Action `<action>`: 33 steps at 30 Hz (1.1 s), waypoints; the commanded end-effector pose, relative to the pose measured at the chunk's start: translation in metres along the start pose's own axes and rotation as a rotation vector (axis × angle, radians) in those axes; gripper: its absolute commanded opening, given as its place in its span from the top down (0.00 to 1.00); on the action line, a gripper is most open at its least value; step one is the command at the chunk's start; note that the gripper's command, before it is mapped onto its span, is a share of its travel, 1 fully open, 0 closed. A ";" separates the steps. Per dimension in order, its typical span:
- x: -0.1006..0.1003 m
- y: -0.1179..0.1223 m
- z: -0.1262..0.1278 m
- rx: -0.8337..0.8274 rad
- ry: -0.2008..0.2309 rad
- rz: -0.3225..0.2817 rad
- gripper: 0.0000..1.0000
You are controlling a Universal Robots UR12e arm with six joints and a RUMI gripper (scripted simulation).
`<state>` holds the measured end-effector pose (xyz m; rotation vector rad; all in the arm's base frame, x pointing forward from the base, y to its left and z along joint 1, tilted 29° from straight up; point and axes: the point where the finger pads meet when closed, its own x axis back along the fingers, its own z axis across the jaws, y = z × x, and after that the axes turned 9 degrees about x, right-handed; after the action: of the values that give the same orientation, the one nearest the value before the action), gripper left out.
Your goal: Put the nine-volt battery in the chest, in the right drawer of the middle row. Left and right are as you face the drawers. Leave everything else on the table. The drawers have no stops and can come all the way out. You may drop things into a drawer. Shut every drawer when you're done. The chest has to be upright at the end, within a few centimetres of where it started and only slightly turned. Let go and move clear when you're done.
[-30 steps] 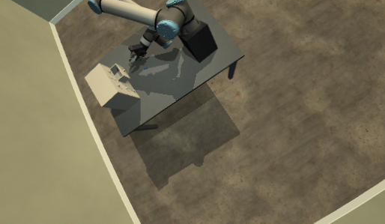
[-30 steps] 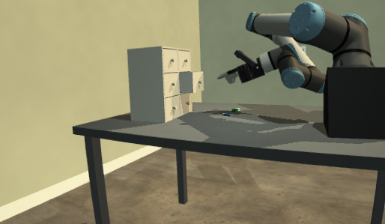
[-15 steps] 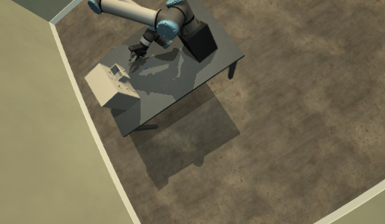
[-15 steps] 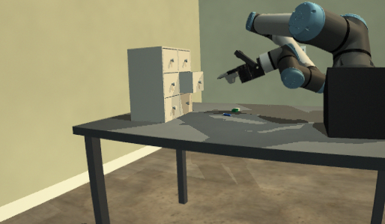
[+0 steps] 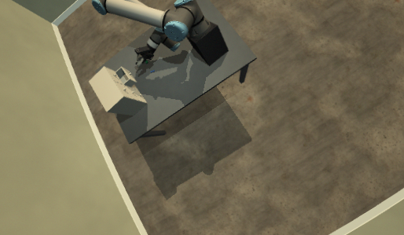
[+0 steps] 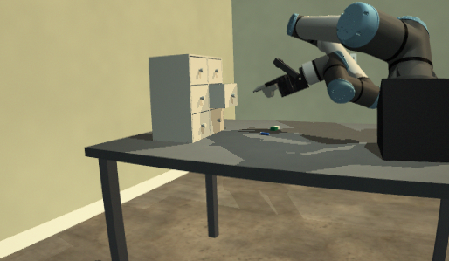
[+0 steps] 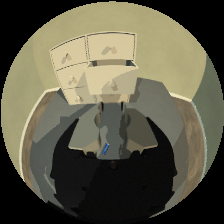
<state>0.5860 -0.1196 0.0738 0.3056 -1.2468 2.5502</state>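
Note:
The pale chest (image 5: 105,89) (image 6: 170,98) stands upright at the table's far end. Its right middle drawer (image 5: 129,80) (image 6: 231,96) (image 7: 110,80) is pulled well out; its inside is too hidden to read. The other drawers look shut. My gripper (image 5: 137,63) (image 6: 256,91) (image 7: 112,102) is nearly closed, with a narrow gap and nothing seen between the fingers. It hangs above the table, short of the open drawer's front. A small green block (image 5: 146,62) (image 6: 274,128) lies on the table; I cannot tell whether it is the nine-volt battery.
A small blue object (image 5: 152,71) (image 6: 265,133) (image 7: 105,149) lies on the table near the green block. The arm's black base block (image 5: 210,46) (image 6: 415,120) stands at the other end of the table. A wall rises behind the chest.

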 end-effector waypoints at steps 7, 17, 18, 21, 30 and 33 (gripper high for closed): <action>-0.007 -0.001 0.000 0.000 0.000 0.001 0.80; -0.019 -0.001 0.000 0.000 0.000 0.001 0.80; -0.021 -0.001 0.000 0.000 0.000 0.001 0.80; -0.027 -0.002 0.000 0.000 0.000 0.001 0.80; -0.042 -0.002 0.000 0.000 0.000 0.001 0.80; -0.049 -0.003 0.000 0.000 0.000 0.001 0.80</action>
<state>0.6245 -0.1253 0.0628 0.3046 -1.2476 2.5510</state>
